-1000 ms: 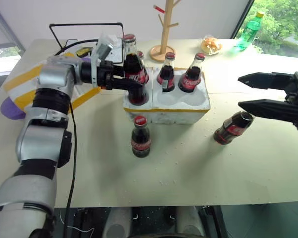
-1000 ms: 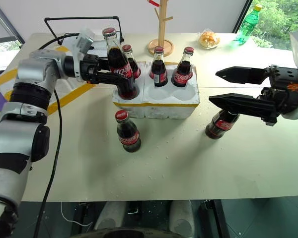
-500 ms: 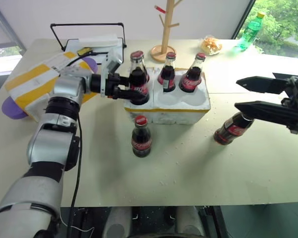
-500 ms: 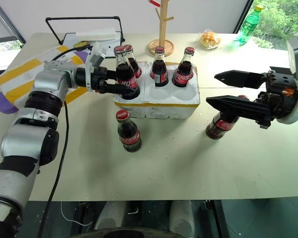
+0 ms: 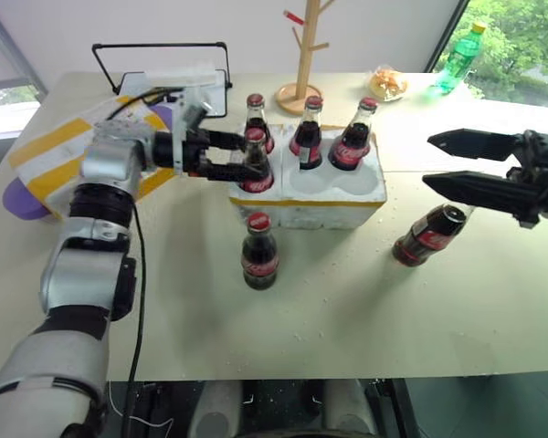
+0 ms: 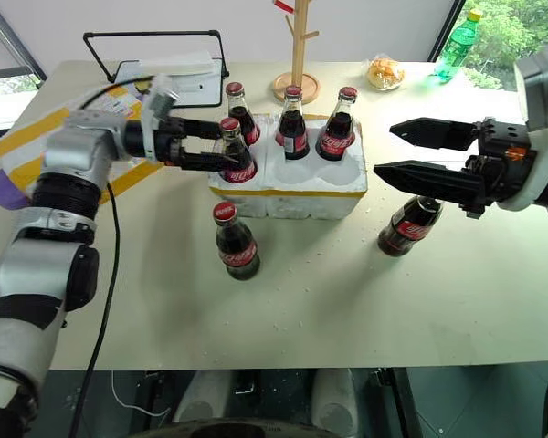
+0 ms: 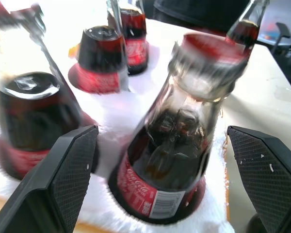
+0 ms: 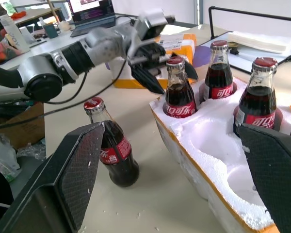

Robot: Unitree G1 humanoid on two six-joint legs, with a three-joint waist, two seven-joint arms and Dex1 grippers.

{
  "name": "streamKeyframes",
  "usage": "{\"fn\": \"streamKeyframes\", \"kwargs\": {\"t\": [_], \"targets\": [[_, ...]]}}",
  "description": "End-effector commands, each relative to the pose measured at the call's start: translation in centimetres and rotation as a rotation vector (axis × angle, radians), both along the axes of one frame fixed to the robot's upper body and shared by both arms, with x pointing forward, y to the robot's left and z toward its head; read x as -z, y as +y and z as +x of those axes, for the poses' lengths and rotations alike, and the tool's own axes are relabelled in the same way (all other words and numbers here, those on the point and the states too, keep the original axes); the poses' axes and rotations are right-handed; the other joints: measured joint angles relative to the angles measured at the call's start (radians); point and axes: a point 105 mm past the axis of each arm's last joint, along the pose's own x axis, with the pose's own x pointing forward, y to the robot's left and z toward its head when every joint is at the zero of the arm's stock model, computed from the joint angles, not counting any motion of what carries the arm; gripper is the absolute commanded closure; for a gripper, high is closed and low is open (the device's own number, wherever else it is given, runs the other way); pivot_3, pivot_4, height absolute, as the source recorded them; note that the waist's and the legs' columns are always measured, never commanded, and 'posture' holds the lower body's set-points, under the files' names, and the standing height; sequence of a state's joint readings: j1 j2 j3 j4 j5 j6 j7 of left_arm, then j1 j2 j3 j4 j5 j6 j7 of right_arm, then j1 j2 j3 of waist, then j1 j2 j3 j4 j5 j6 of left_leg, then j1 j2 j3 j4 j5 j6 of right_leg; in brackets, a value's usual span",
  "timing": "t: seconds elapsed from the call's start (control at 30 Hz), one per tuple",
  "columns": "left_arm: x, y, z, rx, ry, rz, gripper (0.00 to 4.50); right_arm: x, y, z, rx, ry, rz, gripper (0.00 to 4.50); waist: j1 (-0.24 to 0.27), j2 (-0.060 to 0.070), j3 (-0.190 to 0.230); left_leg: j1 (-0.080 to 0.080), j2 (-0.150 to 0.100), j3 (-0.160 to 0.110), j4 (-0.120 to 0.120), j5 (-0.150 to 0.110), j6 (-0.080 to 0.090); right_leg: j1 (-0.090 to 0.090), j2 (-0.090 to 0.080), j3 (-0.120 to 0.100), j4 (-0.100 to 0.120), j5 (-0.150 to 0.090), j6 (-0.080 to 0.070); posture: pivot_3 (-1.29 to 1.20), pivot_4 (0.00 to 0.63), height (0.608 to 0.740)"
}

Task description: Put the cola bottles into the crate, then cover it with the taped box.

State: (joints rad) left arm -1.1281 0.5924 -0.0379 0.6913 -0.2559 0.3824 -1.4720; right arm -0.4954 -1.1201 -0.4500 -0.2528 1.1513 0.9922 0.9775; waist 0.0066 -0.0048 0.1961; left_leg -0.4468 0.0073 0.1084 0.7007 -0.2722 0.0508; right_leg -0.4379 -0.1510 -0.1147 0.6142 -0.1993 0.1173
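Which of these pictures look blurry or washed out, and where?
Left wrist view: the cola bottles are smeared and the crate glares white. Right wrist view: the near fingers are soft, the bottles sharp. Head views: crisp, with the window bright.

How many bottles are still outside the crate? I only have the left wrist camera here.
Observer: Two. One bottle stands upright on the table just in front of the crate.
Operator: And the other one?
Observer: The other bottle stands upright off to the right of the crate.
Operator: Is the right gripper holding it?
Observer: No. The right gripper is open and empty, up near that bottle. The taped box sits at the table's far left.
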Motion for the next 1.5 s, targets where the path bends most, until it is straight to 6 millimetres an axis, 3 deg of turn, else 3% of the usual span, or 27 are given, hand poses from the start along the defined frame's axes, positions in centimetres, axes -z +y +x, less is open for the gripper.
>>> {"fn": "streamKeyframes", "kwargs": {"t": [0.03,0.17,0.27,0.43,0.57,0.7,0.83,1.23,1.5], "targets": [[-3.5,2.0,-2.1,0.003,-0.079,-0.032,0.05,-1.2,0.1,-0.2,-0.023,-0.065,-0.032,0.00,-0.002,0.000,0.000,0.000,0.000,0.000,0.000,0.000,0.000,0.000,0.000,0.000,0.000,0.000,0.000,0.00,0.150,0.740],[-4.8,4.3,-5.5,0.024,-0.064,-0.008,0.05,-1.3,0.9,0.1,-0.062,-0.079,-0.048,0.00,-0.002,0.000,0.000,0.001,0.000,0.000,0.000,0.000,0.000,0.001,0.000,0.000,0.000,0.000,0.000,0.00,0.150,0.740],[-5.0,4.9,-8.2,0.052,-0.028,0.021,0.05,-1.3,2.2,0.0,-0.110,-0.086,-0.066,0.00,0.000,0.000,0.000,0.001,0.000,0.000,0.000,0.000,0.000,0.001,0.000,0.000,0.000,0.000,0.000,0.00,0.150,0.740],[-3.4,5.3,-11.3,0.071,0.018,0.102,0.05,0.8,5.6,-0.4,-0.219,-0.024,-0.109,0.00,0.004,0.000,0.000,0.002,0.000,-0.001,0.000,0.000,-0.001,0.002,0.000,0.000,-0.001,0.000,0.000,0.00,0.150,0.740],[-2.8,5.0,-11.7,0.064,0.027,0.097,0.05,2.5,7.5,-0.1,-0.257,0.010,-0.124,0.00,0.007,0.000,0.000,0.003,0.000,-0.002,0.000,0.000,-0.001,0.003,0.000,0.000,0.000,0.000,0.000,0.00,0.150,0.740],[-2.9,4.8,-11.4,0.051,0.044,0.064,0.05,6.2,9.1,0.5,-0.255,-0.001,-0.214,0.00,0.006,0.000,-0.001,0.003,0.000,-0.001,0.000,0.000,-0.001,0.003,0.001,0.000,0.000,0.000,0.000,0.00,0.150,0.740],[-2.8,4.7,-11.6,0.063,0.055,0.076,0.05,8.4,10.1,1.7,-0.229,0.028,-0.176,0.00,0.004,0.000,-0.001,0.003,0.000,-0.001,0.000,0.000,-0.001,0.003,0.001,0.000,0.000,0.000,0.000,0.00,0.150,0.740],[-2.4,4.9,-12.0,0.084,0.075,0.139,0.05,12.4,12.4,1.1,-0.324,0.054,-0.129,0.00,0.003,-0.001,-0.001,0.004,0.000,-0.001,-0.001,0.001,-0.002,0.004,0.002,0.000,0.000,-0.001,0.000,0.00,0.150,0.740],[-2.0,4.9,-11.9,0.086,0.062,0.170,0.05,13.9,14.1,2.1,-0.349,0.052,-0.119,0.00,0.003,-0.001,-0.001,0.004,0.000,-0.001,-0.001,0.001,-0.002,0.004,0.002,0.000,0.000,-0.001,0.000,0.00,0.150,0.740]]}}
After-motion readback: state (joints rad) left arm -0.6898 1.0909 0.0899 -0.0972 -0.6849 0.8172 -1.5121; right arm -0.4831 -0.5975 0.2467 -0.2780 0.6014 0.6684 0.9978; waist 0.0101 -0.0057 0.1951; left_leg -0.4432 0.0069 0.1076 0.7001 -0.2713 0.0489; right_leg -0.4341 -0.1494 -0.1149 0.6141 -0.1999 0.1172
